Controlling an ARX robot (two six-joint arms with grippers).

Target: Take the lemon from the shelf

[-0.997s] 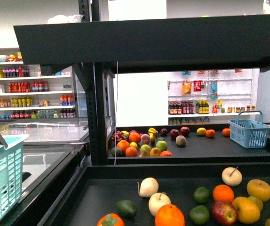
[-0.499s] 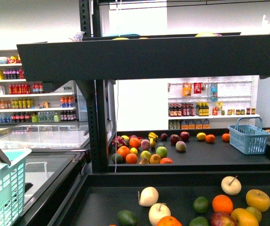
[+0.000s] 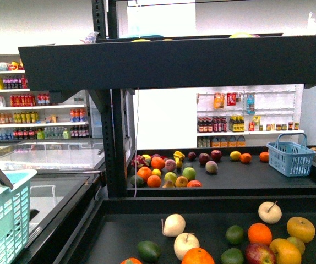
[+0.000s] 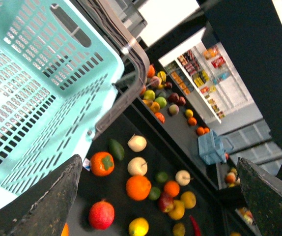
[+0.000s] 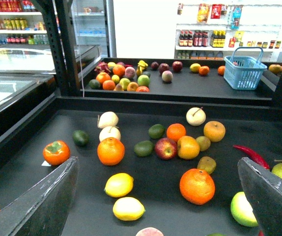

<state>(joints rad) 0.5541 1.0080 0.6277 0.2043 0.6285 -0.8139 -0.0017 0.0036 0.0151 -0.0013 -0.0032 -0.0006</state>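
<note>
Though smooth, oval lemon on shelf

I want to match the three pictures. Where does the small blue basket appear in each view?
Front view: blue basket, far right on the rear tray.
Left wrist view: blue basket on that rear tray.
Right wrist view: blue basket, same tray.
Shared landmark: the large orange, nearer the robot.

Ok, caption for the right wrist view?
Open right gripper over the fruit-strewn shelf, lemon in the foreground.
</note>
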